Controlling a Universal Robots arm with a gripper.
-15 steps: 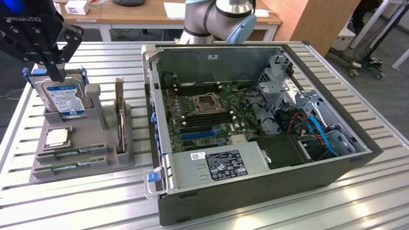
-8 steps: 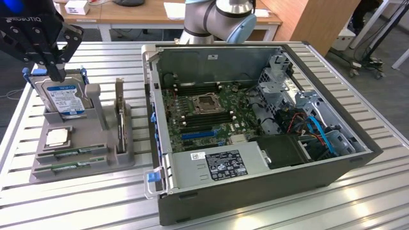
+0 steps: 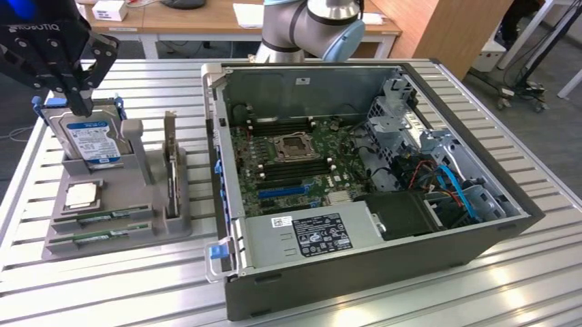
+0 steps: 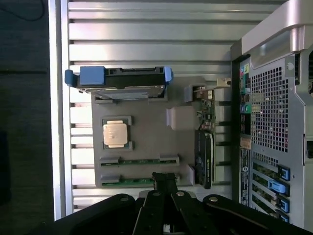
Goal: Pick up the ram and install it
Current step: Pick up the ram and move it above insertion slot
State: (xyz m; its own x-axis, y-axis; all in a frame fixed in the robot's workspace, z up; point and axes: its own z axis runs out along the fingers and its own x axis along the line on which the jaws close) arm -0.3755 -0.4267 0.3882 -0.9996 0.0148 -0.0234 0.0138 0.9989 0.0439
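The ram [image 3: 98,236] [image 4: 128,182] stands upright in the outermost slot of the grey holder [image 3: 136,235] [image 4: 146,142], green edge up. A second stick [image 3: 100,218] [image 4: 139,161] sits in the next slot in, just beside it. Further into the holder I see a processor [image 3: 82,195] [image 4: 116,133] in its pocket. Behind that a drive [image 3: 91,139] [image 4: 120,78] with blue rails stands upright. I can't read its blue-and-white label from here. A dark card [image 3: 170,160] [image 4: 204,156] stands on the holder's side nearest the case [image 3: 364,272] [image 4: 274,98].

My pincer [image 3: 82,107] [image 4: 164,177] hangs above the holder with its fingers pressed together and nothing between them. In the wrist view its tips line up over the ram's slot, but I can't tell how high above it they are. I can make out "ROBOTIQ" on its black body.

The case lies open on the slatted counter [image 3: 109,286] beside the holder, motherboard exposed. The power supply [image 3: 304,235] carries a white and black label too small for me to read.
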